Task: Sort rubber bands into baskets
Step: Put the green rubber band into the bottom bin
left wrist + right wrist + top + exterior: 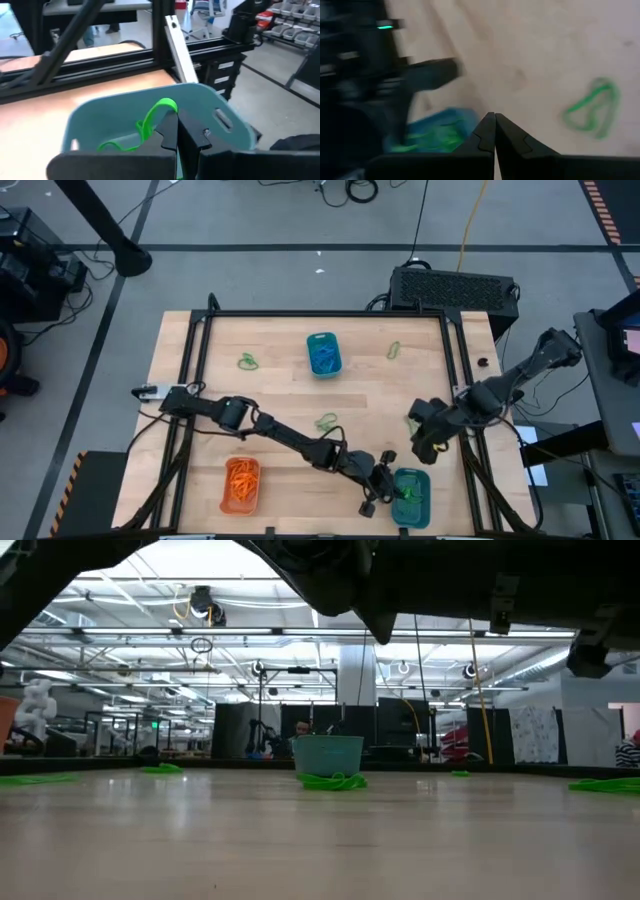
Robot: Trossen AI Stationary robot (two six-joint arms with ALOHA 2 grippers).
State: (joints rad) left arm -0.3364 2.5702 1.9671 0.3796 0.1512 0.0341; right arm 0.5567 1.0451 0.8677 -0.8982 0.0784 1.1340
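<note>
Orange basket [241, 485] at the table's [280, 385] near-left edge holds orange bands; green rubber bands lie loose farther along — one far-left [247, 361], one mid-table [327, 421], one far-right [394, 350] — with the blue-filled teal basket [323, 353] between them. Left pincer [177, 131] hangs over the near-right teal basket [231, 125], jaws clamped on a green rubber band [150, 120] that droops limp: light, floppy, likely clingy, best pinched across a single strand. Right pincer [495, 131] hovers just beyond, fully closed, empty.

Orange basket [241, 485] full of orange bands, two teal baskets [323, 353], green bands [247, 362] scattered on table
</note>
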